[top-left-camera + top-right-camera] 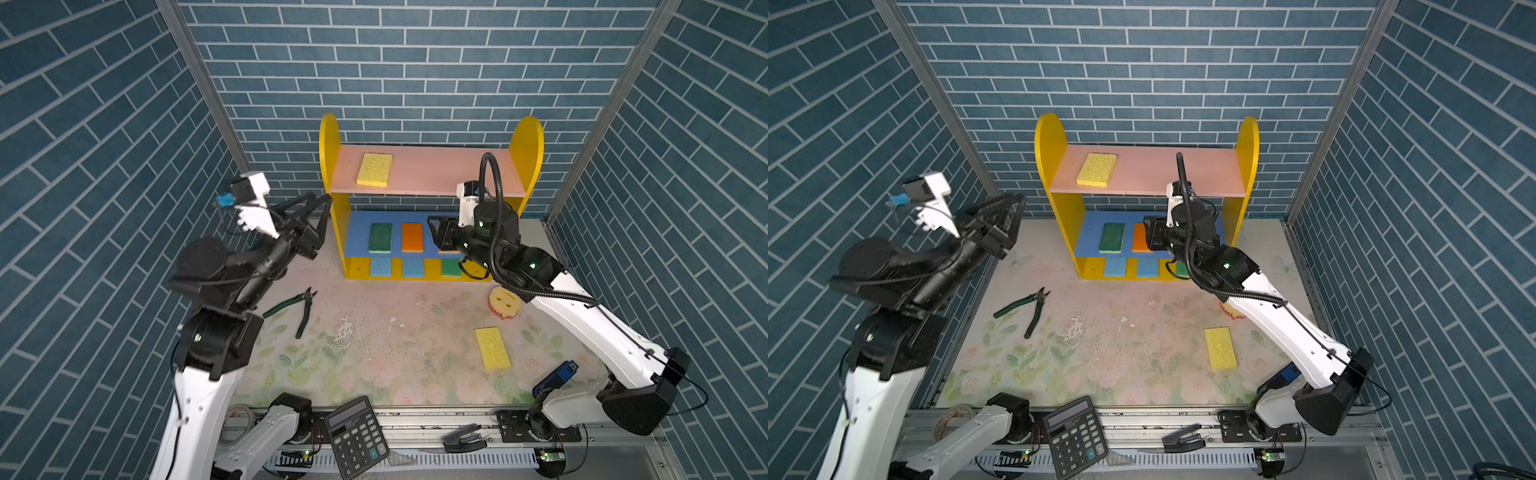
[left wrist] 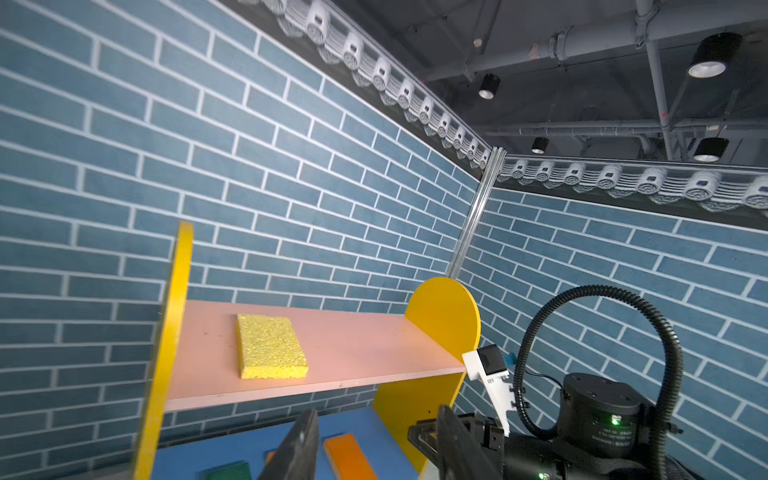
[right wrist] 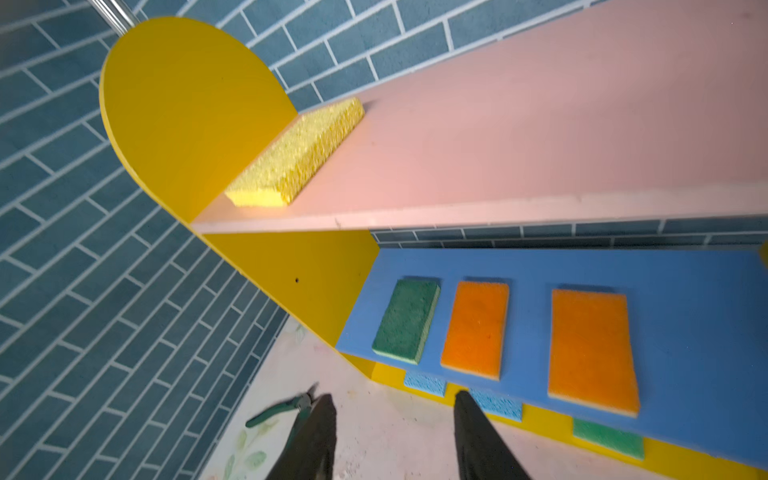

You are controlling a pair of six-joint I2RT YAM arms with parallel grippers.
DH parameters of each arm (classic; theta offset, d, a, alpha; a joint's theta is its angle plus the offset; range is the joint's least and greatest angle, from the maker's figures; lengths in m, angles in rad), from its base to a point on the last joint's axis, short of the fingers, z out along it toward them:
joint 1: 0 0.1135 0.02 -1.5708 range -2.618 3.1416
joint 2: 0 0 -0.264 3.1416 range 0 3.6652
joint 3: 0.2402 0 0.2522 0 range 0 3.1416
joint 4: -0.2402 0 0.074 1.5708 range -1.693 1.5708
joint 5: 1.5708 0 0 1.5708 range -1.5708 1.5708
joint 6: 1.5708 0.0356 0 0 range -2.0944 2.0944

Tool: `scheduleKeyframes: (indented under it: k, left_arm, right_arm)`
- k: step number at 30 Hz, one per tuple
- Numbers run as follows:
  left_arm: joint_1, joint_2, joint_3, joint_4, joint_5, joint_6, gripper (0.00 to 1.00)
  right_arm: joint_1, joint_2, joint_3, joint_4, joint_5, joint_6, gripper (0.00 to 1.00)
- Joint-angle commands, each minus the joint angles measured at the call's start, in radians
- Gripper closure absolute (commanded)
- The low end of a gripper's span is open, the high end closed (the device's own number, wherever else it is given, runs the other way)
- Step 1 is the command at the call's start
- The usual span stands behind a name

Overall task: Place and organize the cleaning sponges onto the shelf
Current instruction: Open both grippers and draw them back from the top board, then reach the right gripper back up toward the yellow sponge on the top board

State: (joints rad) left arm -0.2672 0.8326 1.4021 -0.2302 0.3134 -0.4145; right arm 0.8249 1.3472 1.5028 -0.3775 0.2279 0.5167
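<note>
We note three-level shelf [image 1: 528, 141], yellow round-topped sides, upright at back.
Pink top board [image 1: 436, 174]: yellow rectangular foam sponge [image 1: 374, 169], flat, left end.
Blue middle board [image 1: 357, 232]: we count dark-green sponge [image 1: 380, 237], orange sponge [image 1: 412, 237], second orange sponge [image 3: 592, 349], side by side, apart.
Yellow base [image 1: 432, 270]: light-blue sponge [image 1: 381, 267], second light-blue sponge [image 1: 413, 267], green sponge [image 1: 451, 268].
Off shelf, front right: round yellow smiley sponge [image 1: 503, 303], second yellow rectangular sponge [image 1: 492, 348], flat.

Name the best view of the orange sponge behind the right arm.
Right wrist: the orange sponge shows whole. In both top views the right arm mostly covers it; the left wrist catches one end.
</note>
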Motion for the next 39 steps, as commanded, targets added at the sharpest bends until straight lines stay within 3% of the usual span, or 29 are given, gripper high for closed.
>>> scheduleKeyframes:
  k: [1,6,10,13,18,22,27,32,36,39]
  left_arm:
    - [-0.001,-0.013,-0.131,-0.186,-0.076,0.045,0.46]
    - [-0.001,-0.081,-0.242,-0.217,-0.089,0.023,0.39]
    - [-0.001,-0.063,-0.254,-0.194,-0.075,0.008,0.39]
    - [-0.001,-0.017,-0.232,-0.161,-0.036,-0.002,0.41]
    - [-0.001,0.04,-0.238,-0.09,-0.014,-0.028,0.52]
    - [-0.001,0.039,-0.295,-0.037,-0.006,-0.041,0.51]
    - [0.0,0.046,-0.286,-0.119,-0.013,0.03,0.35]
    - [0.003,0.061,-0.263,-0.186,-0.033,0.098,0.34]
    - [0.005,0.065,-0.26,-0.201,-0.045,0.108,0.33]
    - [0.006,0.064,-0.266,-0.213,-0.044,0.112,0.33]
  right_arm:
    - [-0.002,-0.073,-0.138,-0.135,0.129,-0.022,0.52]
    - [-0.003,-0.216,-0.357,-0.339,0.24,0.092,0.47]
    - [-0.013,-0.317,-0.477,-0.438,0.259,0.194,0.46]
    - [-0.022,-0.365,-0.486,-0.425,0.225,0.203,0.54]
    - [-0.013,-0.198,-0.219,-0.383,0.079,0.067,0.97]
    - [0.013,0.024,0.09,-0.386,-0.066,-0.04,1.0]
    - [0.017,0.245,0.463,-0.385,-0.139,-0.16,0.84]
    - [0.017,0.444,0.762,-0.382,-0.113,-0.348,0.59]
    - [0.017,0.638,1.024,-0.438,-0.113,-0.499,0.49]
    - [0.014,0.737,1.155,-0.451,-0.116,-0.545,0.43]
